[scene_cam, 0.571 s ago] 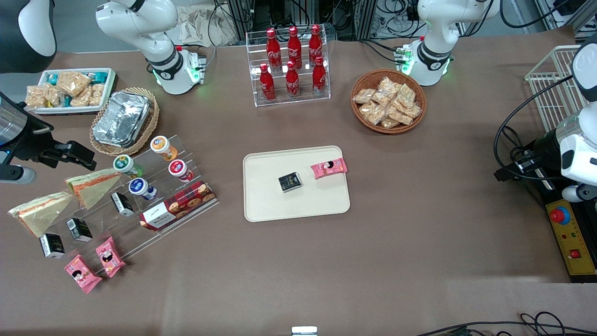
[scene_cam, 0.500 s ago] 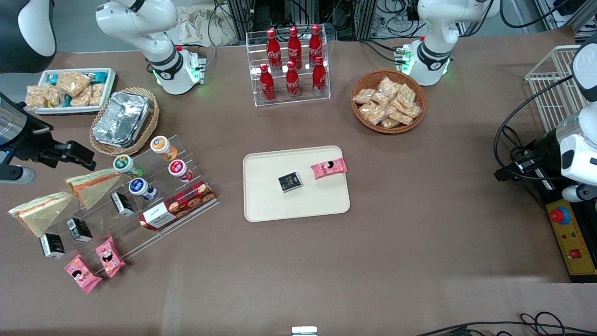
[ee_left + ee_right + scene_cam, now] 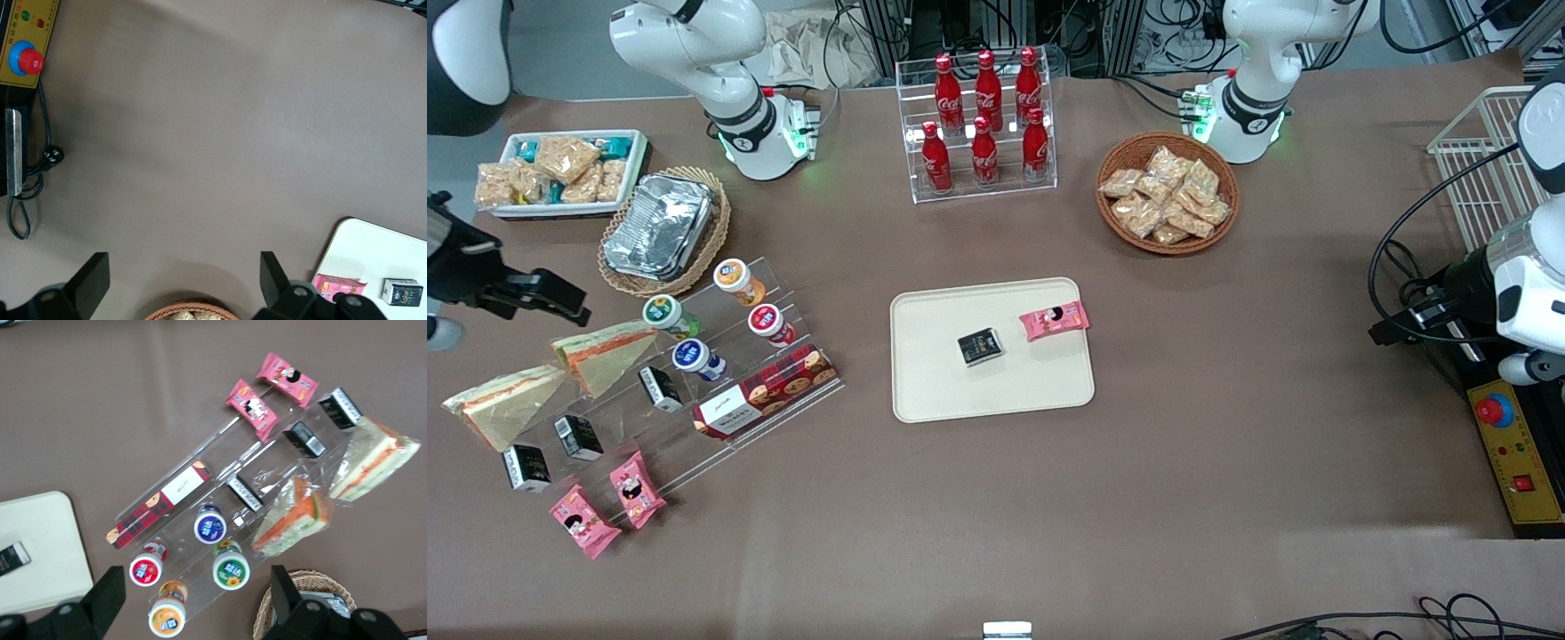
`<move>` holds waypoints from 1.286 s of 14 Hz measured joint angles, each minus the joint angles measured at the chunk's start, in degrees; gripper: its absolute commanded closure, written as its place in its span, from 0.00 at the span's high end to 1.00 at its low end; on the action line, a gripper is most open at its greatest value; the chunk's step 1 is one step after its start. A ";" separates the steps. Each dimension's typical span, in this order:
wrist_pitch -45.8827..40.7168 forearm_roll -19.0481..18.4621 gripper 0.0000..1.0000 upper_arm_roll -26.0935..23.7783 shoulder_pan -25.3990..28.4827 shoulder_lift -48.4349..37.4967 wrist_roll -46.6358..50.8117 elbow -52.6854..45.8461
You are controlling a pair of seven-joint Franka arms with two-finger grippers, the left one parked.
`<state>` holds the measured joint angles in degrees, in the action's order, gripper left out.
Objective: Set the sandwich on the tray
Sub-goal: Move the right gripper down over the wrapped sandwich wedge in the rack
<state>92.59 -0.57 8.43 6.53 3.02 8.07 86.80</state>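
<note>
The sandwich (image 3: 503,404) is a clear-wrapped cream wedge with a thin orange-red and green edge. It lies on the clear stepped rack at the working arm's end and also shows in the right wrist view (image 3: 370,460). A similar wedge with a broad orange band (image 3: 600,351) lies beside it. The cream tray (image 3: 934,391) sits mid-table and holds a black packet (image 3: 980,346) and a pink snack pack (image 3: 1055,320). My right gripper (image 3: 560,300) hovers open and empty above the table, farther from the front camera than both wedges; its fingers (image 3: 110,593) stand wide apart.
A clear stepped rack (image 3: 720,391) holds yoghurt cups, a cookie box (image 3: 765,391), black packets and pink packs. A foil tray in a wicker basket (image 3: 660,227), a white snack tray (image 3: 560,169), a cola rack (image 3: 983,124) and a snack basket (image 3: 1167,193) stand farther back.
My right gripper has shifted a little toward the working arm's end of the table. Nothing else has moved.
</note>
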 measured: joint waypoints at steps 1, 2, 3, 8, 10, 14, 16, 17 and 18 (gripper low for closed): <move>0.00 0.00 0.97 0.98 -0.43 0.11 -0.05 -0.06; 0.00 -0.44 0.97 1.81 -0.96 0.37 -0.23 -0.05; 0.03 -1.79 0.97 2.34 -1.41 0.71 -0.47 -0.06; 1.51 -6.07 0.97 3.54 -1.63 1.78 -1.63 -0.07; 1.89 -6.28 0.97 4.80 -1.82 2.20 -1.65 -0.08; 6.10 -6.32 0.97 5.93 -4.97 4.94 -2.25 -0.07; 8.25 -5.22 0.97 5.97 -7.94 6.84 -2.25 -0.06; 9.15 -4.25 0.97 5.99 -9.54 7.91 -2.30 -0.05; 9.89 -3.11 0.98 6.02 -11.11 9.08 -2.35 -0.03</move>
<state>102.47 -3.68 14.44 -4.58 12.10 5.73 86.77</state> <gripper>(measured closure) 0.026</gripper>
